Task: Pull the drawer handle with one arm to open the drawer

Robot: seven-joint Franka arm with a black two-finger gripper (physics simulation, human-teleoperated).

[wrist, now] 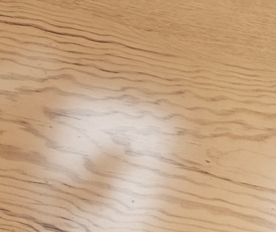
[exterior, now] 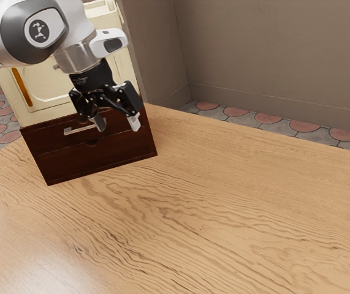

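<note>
Toward exterior view's left, gripper [exterior: 117, 125] spread wide, empty, near handle [exterior: 77, 130]. Drawer [exterior: 49, 140] looks shut; likely nothing done, grasp and pull both remaining.

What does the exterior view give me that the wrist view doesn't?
From the exterior view: the arm, the gripper with its jaws apart, the dark drawer unit with its metal handle, the cream cabinet with an orange strip, the wall and the tiled floor.

From the wrist view: a closer look at the wood grain, with a bright patch of glare across it.

Shared by both: the wooden tabletop.
</note>
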